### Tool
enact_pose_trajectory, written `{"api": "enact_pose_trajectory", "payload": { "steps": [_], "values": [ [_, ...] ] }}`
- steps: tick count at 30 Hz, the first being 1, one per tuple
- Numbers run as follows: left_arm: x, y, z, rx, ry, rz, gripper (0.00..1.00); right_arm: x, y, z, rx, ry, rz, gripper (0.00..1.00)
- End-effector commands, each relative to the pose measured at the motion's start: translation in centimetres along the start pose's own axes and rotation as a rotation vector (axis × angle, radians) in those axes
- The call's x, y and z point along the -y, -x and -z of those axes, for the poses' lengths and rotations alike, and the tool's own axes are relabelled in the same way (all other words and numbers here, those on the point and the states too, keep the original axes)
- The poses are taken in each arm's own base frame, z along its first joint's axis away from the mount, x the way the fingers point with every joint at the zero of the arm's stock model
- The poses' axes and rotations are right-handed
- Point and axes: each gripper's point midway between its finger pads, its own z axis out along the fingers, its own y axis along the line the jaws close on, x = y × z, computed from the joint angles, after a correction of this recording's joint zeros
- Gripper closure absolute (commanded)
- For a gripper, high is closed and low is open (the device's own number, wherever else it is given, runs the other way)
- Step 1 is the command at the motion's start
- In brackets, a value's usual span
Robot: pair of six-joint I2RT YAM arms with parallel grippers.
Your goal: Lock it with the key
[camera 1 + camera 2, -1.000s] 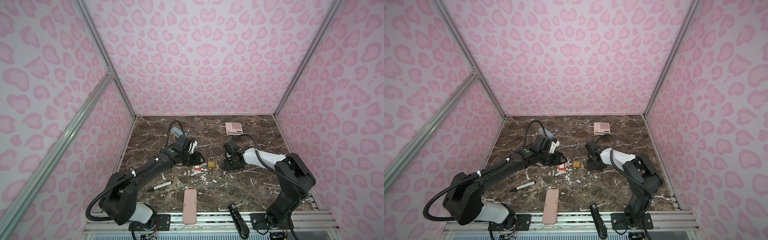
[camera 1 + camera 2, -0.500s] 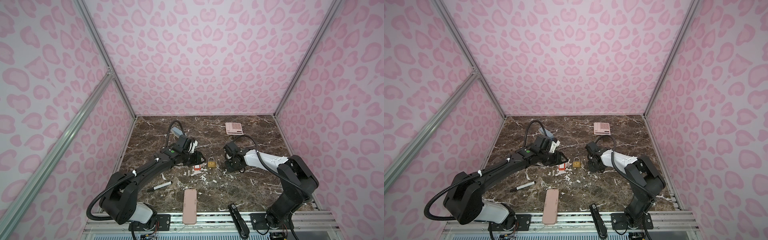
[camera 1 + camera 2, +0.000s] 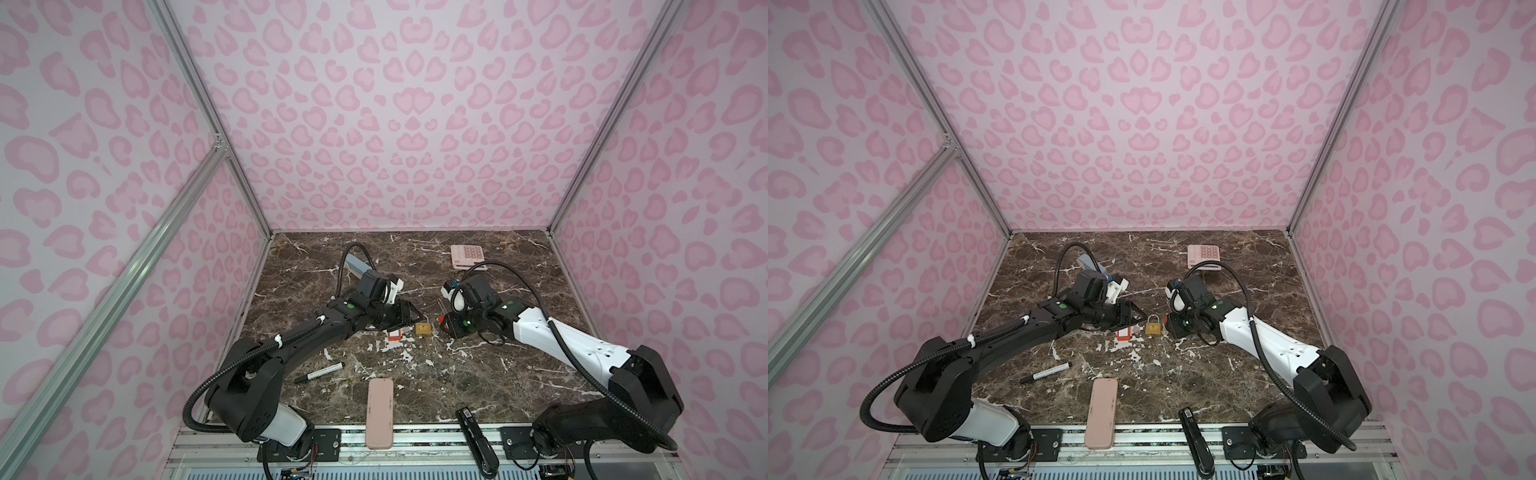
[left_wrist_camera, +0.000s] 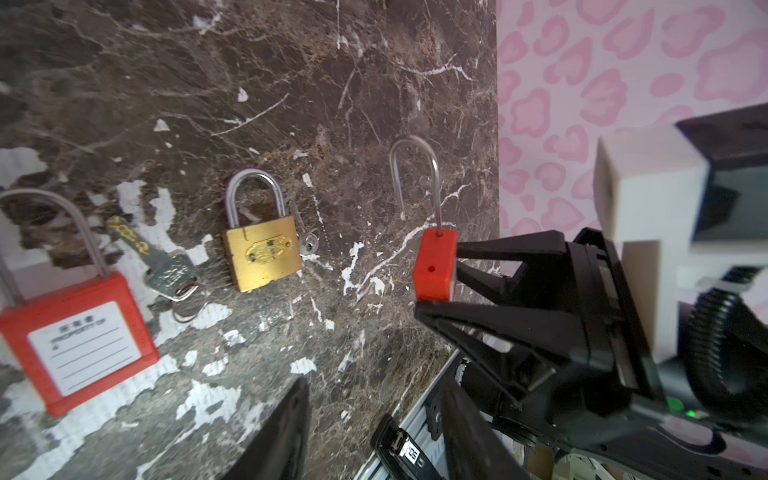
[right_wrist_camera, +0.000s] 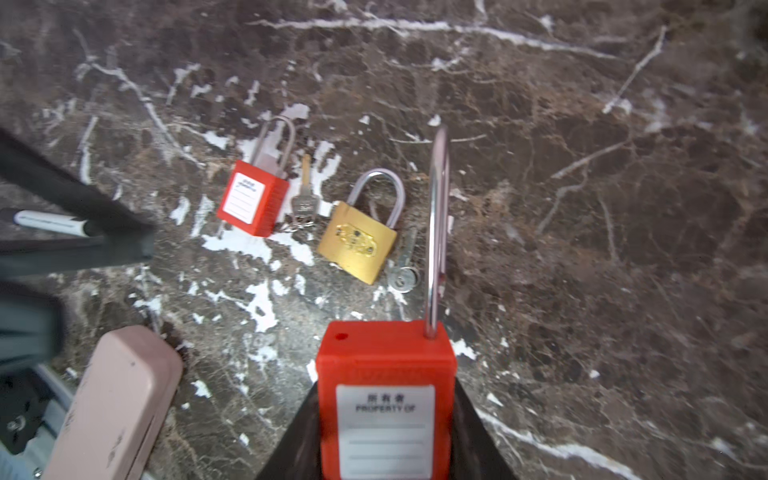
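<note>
My right gripper is shut on a red padlock by its body, label facing the camera. Its steel shackle is swung out of the body, with one leg free. In both top views this gripper hovers low, just right of a brass padlock. A small key lies beside the brass padlock. A second red padlock lies flat further left, with a ringed key against it. My left gripper is open and empty, just above that padlock.
A pink calculator sits at the back right. A pink case and a black stapler overhang the front edge. A marker lies front left. A grey-blue object lies behind my left arm.
My right gripper's jaws have narrowed onto the red padlock's body and the arm has lifted it. My left arm has moved a little to the right.
</note>
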Motion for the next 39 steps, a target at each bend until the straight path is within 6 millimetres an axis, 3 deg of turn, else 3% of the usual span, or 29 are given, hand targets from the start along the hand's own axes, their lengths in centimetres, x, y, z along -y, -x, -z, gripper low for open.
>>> {"api": "enact_pose_trajectory", "payload": {
  "steps": [1, 16, 19, 22, 31, 33, 36, 39],
  "values": [
    [1.8, 0.7, -0.6, 0.007, -0.065, -0.018, 0.47, -2.1, 0.4, 0.4, 0.025, 0.064, 0.057, 0.69],
    [2.8, 0.1, -1.9, -0.021, -0.074, -0.034, 0.53, -5.3, 1.5, 1.3, 0.094, 0.167, 0.12, 0.7],
    [2.9, 0.2, -1.9, -0.02, -0.077, -0.035, 0.6, -5.6, 1.8, 1.6, 0.111, 0.177, 0.125, 0.7],
    [3.1, 0.2, -2.1, -0.024, -0.083, -0.038, 0.76, -5.7, 2.0, 1.6, 0.125, 0.173, 0.124, 0.7],
    [3.5, 0.2, -2.2, -0.026, -0.089, -0.042, 0.93, -5.9, 2.5, 1.8, 0.158, 0.166, 0.133, 0.68],
    [3.7, 0.3, -2.0, -0.022, -0.091, -0.047, 0.94, -5.8, 2.4, 1.8, 0.158, 0.162, 0.137, 0.61],
    [3.9, 0.5, -1.6, -0.009, -0.087, -0.055, 0.94, -5.5, 2.6, 2.3, 0.173, 0.143, 0.132, 0.33],
    [4.2, 1.1, -0.9, 0.022, -0.083, -0.06, 0.94, -5.2, 3.2, 3.5, 0.224, 0.154, 0.112, 0.25]
  ]
}}
